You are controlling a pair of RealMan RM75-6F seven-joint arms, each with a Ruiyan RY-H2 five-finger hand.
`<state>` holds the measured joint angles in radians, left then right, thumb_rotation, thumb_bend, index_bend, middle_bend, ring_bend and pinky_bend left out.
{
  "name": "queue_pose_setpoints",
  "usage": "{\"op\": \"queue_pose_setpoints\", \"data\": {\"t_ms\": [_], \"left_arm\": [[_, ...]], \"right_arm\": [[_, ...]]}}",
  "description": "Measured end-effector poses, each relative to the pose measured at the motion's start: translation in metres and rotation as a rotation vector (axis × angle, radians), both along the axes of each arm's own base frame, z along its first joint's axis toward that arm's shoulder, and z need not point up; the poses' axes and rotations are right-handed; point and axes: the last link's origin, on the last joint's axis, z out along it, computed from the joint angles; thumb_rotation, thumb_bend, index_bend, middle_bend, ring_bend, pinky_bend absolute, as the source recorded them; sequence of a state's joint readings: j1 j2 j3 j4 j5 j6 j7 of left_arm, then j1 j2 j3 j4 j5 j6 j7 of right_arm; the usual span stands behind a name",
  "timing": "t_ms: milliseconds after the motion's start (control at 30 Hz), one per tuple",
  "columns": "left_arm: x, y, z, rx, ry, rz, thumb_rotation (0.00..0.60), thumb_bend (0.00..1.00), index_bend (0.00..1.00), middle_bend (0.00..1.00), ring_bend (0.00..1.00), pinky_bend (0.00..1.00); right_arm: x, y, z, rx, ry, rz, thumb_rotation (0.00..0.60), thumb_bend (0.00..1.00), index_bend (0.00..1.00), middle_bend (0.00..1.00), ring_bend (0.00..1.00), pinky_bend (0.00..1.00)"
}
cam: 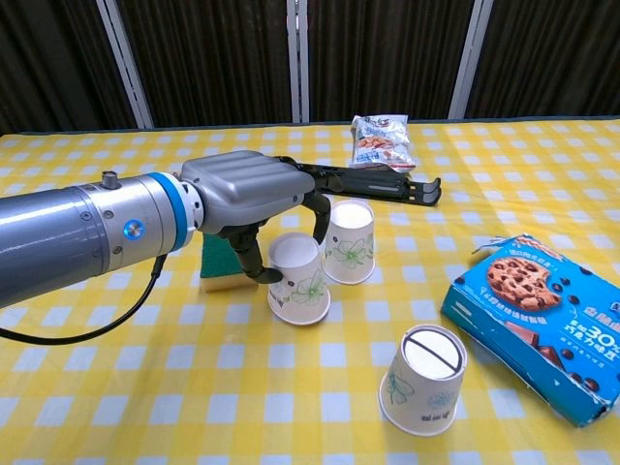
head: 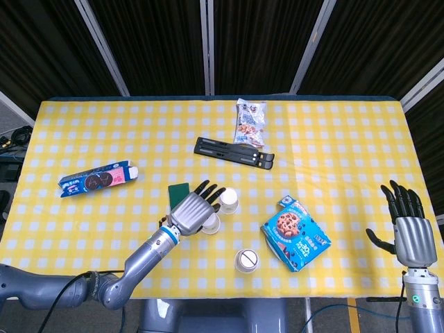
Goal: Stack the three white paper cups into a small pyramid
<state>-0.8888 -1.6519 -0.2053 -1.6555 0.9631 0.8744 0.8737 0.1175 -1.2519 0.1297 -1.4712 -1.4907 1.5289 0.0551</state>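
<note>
- Cups first: held cup (cam: 298,288), upside down and slightly tilted, pinched between thumb and fingers (cam: 318,215) of left hand (cam: 254,199); rim low, at or just above tablecloth (cam: 145,387) — contact hard to tell.
- Sits just beside middle cup (cam: 350,242), at its 8 o'clock in chest view, sides nearly touching.
- Best set down level, rim flat, close against that neighbour so both bases can carry a top cup; should not nudge it.
- Worth opening fingers gently and lifting straight up, clear of both rims.
- Third cup (cam: 423,378) upside down, apart at 5 o'clock of middle cup, likely the pyramid's top.
- Green sponge (cam: 219,254) just behind left hand; cookie box (cam: 542,320) at 3 o'clock.
- Right hand (head: 413,232) at 4 o'clock table edge, fingers spread, holding nothing.
</note>
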Motion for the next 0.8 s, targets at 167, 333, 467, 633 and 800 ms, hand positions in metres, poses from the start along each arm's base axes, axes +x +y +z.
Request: {"op": "queue_pose_setpoints", "data": {"t_ms": [167, 333, 467, 633, 800], "left_arm": [[-0.003, 0.009, -0.005, 0.041, 0.017, 0.003, 0.6, 0.34, 0.48, 0.0, 0.0, 0.0], [-0.007, 0.016, -0.004, 0.068, 0.004, 0.017, 0.6, 0.34, 0.48, 0.0, 0.0, 0.0], [-0.009, 0.022, -0.002, 0.097, -0.003, 0.014, 0.6, 0.34, 0.49, 0.0, 0.0, 0.0], [-0.01, 0.028, 0.0, 0.12, -0.016, 0.02, 0.6, 0.34, 0.49, 0.0, 0.0, 0.0], [-0.01, 0.036, -0.003, 0.14, -0.017, 0.019, 0.6, 0.34, 0.48, 0.0, 0.0, 0.0]], "right_arm": [[0.0, 0.0, -0.002, 0.007, 0.005, 0.003, 0.6, 0.1, 0.0, 0.0, 0.0, 0.0], [0.001, 0.001, -0.004, 0.012, 0.01, 0.005, 0.6, 0.1, 0.0, 0.0, 0.0, 0.0], [0.002, 0.001, -0.005, 0.015, 0.013, 0.007, 0.6, 0.1, 0.0, 0.0, 0.0, 0.0], [0.002, 0.001, -0.006, 0.019, 0.013, 0.003, 0.6, 0.1, 0.0, 0.0, 0.0, 0.0], [0.002, 0.0, -0.007, 0.023, 0.011, 0.005, 0.6, 0.1, 0.0, 0.0, 0.0, 0.0]]}}
